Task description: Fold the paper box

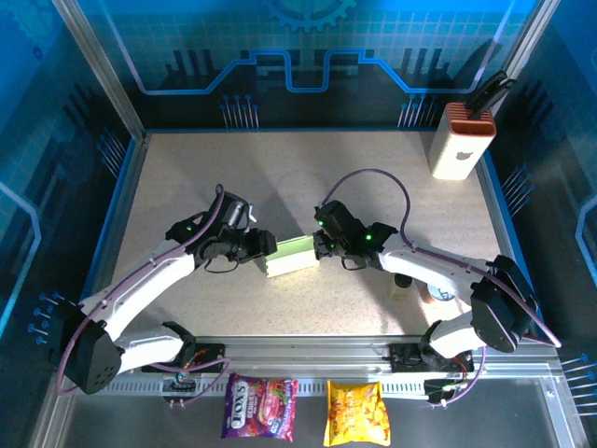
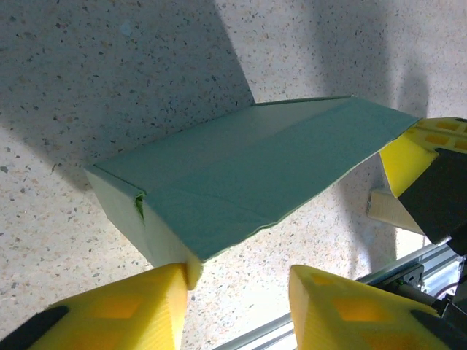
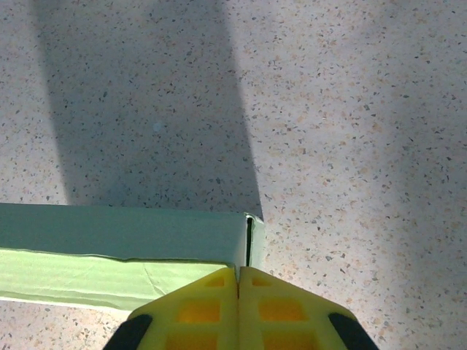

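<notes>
- The paper box (image 1: 291,256) is held above the surface (image 1: 280,168) by the right gripper, already folded into a shallow rectangular shape with a top panel laid over it.
- Its long axis runs side to side, almost parallel to the near edge of the surface and slightly tilted. One end points at each arm.
- The left gripper (image 2: 237,283) is set at the box's left end with its jaws partly apart, and nothing is held. The box's near corner touches the inner edge of one finger, and the rest of the gap lies over bare surface.
- The right gripper (image 3: 238,277) is set at the box's right end with its fingers pressed together, and the thin cardboard of the box's end is pinched between them. Its tips sit at the end corner, where a narrow dark slit is seen in the wall.
- Neither arm is judged clearly nearer, since each meets its own end. The coming move is judged to turn on this end-to-end line, with the box braced along its length.
- Open surface is seen beyond the box's far long side.
- A small pale object (image 2: 387,210) lies near the box's right end on the near side. What it is cannot be told.
- The white block (image 1: 461,145) stands well apart from the box, far and to the right.
- The snack packets (image 1: 259,408) lie well apart, past the near edge.
</notes>
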`<state>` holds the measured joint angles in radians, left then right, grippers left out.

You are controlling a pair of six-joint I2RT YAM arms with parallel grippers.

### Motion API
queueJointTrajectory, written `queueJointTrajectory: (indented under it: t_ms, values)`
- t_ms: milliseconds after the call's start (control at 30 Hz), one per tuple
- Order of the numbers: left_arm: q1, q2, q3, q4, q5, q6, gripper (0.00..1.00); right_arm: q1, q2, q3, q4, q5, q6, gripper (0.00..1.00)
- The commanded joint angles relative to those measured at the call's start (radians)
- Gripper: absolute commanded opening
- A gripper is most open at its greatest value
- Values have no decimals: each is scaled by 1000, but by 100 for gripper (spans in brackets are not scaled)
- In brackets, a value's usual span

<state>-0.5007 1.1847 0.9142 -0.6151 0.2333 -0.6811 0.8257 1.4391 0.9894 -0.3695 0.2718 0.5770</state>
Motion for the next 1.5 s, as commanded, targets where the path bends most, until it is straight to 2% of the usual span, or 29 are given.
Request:
queueJointTrajectory:
  t_ms: [0, 367, 500, 600, 800, 1167, 1400, 1467]
  values:
    - [2, 14, -14, 48, 50, -9, 35, 21, 9, 16, -26, -31, 14, 1]
    - [5, 24, -9, 41, 40, -7, 12, 26, 14, 22, -31, -28, 11, 1]
    - [8, 24, -8, 44, 40, -12, 8, 27, 17, 27, -33, -28, 8, 0]
    - [13, 23, -12, 46, 36, -16, 9, 26, 20, 36, -44, -31, 5, 0]
    - [21, 25, -20, 49, 32, -28, 30, 26, 36, 79, -82, -43, -1, 0]
    - [28, 29, -19, 41, 23, -16, 28, 20, 58, 125, -111, -57, -9, 0]
    - [31, 44, -14, 11, 8, 12, 29, 3, 56, 136, -136, -58, -22, 13]
    - [31, 48, -15, 15, 8, 11, 29, -2, 62, 138, -138, -62, -26, 14]
